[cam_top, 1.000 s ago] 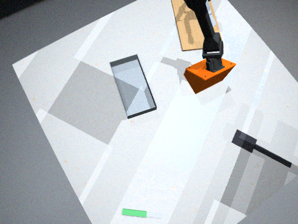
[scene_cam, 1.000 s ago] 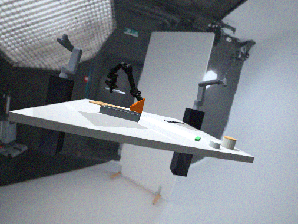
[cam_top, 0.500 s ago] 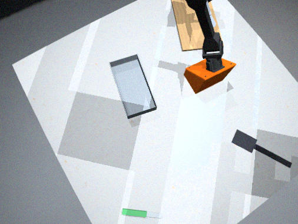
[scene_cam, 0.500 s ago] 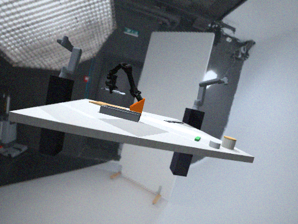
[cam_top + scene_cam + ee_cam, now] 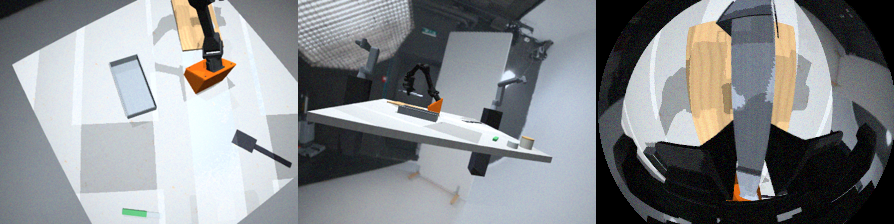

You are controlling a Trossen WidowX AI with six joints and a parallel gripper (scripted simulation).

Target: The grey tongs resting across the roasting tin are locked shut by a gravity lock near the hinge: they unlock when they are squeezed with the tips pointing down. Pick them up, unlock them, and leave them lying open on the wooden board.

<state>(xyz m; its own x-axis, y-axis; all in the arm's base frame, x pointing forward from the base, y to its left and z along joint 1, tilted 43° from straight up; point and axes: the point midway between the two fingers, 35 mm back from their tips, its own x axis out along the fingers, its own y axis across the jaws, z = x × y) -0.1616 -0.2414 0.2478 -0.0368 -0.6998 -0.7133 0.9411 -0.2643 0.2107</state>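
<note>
The grey tongs [image 5: 416,94] [image 5: 752,75] are held in the air above the table's far end, lying nearly level in the exterior view. They look narrow, with the arms together; the lock is not readable. My gripper [image 5: 409,92] [image 5: 747,121] is shut on them, one black finger on each side. The wooden board [image 5: 184,33] [image 5: 394,102] [image 5: 707,75] lies flat below, behind the tongs in the wrist view. The roasting tin [image 5: 148,85] [image 5: 417,113] stands apart from the tongs, with nothing across it. The top view cuts off the gripper and tongs.
The arm's orange base block [image 5: 198,79] [image 5: 436,106] stands near the board's end and beside the tin. A dark spatula [image 5: 244,141] [image 5: 472,121], a green-handled item [image 5: 133,212] [image 5: 495,138], a low white round tin [image 5: 512,144] and an orange-lidded jar [image 5: 526,143] are farther off.
</note>
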